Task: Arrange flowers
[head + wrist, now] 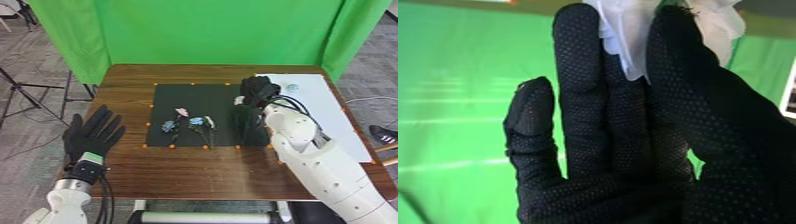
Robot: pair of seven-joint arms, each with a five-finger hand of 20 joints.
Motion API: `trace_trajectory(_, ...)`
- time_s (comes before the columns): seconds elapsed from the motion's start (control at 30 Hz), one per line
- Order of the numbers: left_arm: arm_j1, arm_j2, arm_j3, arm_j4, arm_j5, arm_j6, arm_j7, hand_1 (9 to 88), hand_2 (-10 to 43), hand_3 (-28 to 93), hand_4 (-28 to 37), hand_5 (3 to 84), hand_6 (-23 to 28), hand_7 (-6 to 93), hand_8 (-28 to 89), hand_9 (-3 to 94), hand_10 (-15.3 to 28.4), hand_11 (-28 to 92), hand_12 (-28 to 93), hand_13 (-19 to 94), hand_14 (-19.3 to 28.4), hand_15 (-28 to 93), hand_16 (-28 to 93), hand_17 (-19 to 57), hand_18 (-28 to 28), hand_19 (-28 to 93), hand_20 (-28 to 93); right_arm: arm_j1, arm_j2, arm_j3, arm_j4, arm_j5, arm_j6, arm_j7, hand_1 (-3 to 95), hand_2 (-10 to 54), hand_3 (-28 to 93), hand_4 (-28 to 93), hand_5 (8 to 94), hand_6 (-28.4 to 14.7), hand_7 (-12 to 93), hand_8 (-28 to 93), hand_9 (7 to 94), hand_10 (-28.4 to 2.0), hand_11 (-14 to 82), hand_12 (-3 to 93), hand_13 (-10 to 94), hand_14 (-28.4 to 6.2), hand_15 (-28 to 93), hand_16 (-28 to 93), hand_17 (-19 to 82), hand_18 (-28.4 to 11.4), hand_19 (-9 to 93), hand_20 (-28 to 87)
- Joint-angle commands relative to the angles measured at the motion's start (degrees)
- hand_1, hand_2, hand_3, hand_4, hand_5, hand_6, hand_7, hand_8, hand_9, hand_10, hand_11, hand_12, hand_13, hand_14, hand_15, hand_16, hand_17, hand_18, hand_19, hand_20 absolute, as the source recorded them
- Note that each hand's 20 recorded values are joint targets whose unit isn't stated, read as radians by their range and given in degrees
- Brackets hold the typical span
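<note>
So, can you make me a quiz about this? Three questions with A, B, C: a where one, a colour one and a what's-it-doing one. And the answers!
1. Of the table, the dark mat and the white board, which is right under the pink flower?
A) white board
B) dark mat
C) bare table

2. What colour is the flower in the right hand?
A) white
B) red
C) yellow

3. How is the left hand?
A) in a fist
B) pinching a stem
C) open

1: B, the mat's dark surface surrounds it.
2: A, white shows between thumb and fingers.
3: C, its fingers are straight and spread.
</note>
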State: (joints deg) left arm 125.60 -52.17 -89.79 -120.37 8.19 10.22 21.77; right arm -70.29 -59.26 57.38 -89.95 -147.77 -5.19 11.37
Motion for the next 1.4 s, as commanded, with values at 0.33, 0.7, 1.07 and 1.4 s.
trace_trajectory(0.33, 0.4, -0.1, -0.75, -0.34, -5.48, -0.26, -1.33, 25.5, 8.0, 72, -28.3, 37.1, 7.0, 15.6, -9, 30.6, 11.6, 17, 12, 21, 13.2, 31, -5, -6.9, 13.9, 34, 12, -3.8, -0.7, 1.0, -3.4, 0.1, -9.4, 2.7, 56.4, -9.5, 67, -28, 73.2, 2.3, 23, -6, 74.6, -8.5, 10.2, 19.4, 66, -6.3, 26, 33, 29, -20.9, 73, 40)
trace_trajectory(0.7, 0.8, 0.26, -0.75, -0.92, -5.5, 2.2, 0.37, 25.9, 7.6, 72, -28.3, 35.2, 6.7, 15.9, -9, 26.7, 11.1, 16, 12, 20, 12.9, 30, -6, -6.7, 13.8, 33, 11, -5.1, 0.6, 2.8, -8.7, 6.2, -15.4, 7.6, 47.8, -9.5, 78, -28, 57.7, -0.4, 20, -16, 58.9, -11.8, 11.1, 13.8, 59, -9.5, 34, 21, 26, -21.5, 73, 39)
trace_trajectory(1.07, 0.7, -0.7, -0.67, -0.96, -4.9, 1.84, 0.67, 26.9, 5.9, 72, -28.3, 34.1, 6.9, 16.2, -9, 23.8, 11.1, 16, 12, 17, 12.3, 29, -6, -6.7, 13.8, 33, 11, -5.6, 3.1, 7.9, -14.6, 14.6, -14.0, 15.8, 40.9, -9.5, 67, -28, 37.4, -9.0, 9, -10, 47.9, -17.3, 9.1, 13.4, 55, -13.1, 41, 17, 28, -24.7, 81, 43)
trace_trajectory(1.4, 0.9, 1.04, 0.28, -1.02, -5.76, 0.88, 2.23, 26.8, 5.9, 72, -28.3, 33.6, 6.9, 16.2, -9, 23.9, 10.9, 17, 12, 17, 12.4, 29, -5, -6.8, 13.8, 33, 11, -0.7, 5.0, 9.4, -6.0, 12.8, -6.6, 23.1, 36.8, -9.5, 73, -28, 31.2, -10.8, 8, -9, 32.2, -19.9, 8.8, 12.3, 32, -17.9, 36, 11, 24, -23.6, 74, 36)
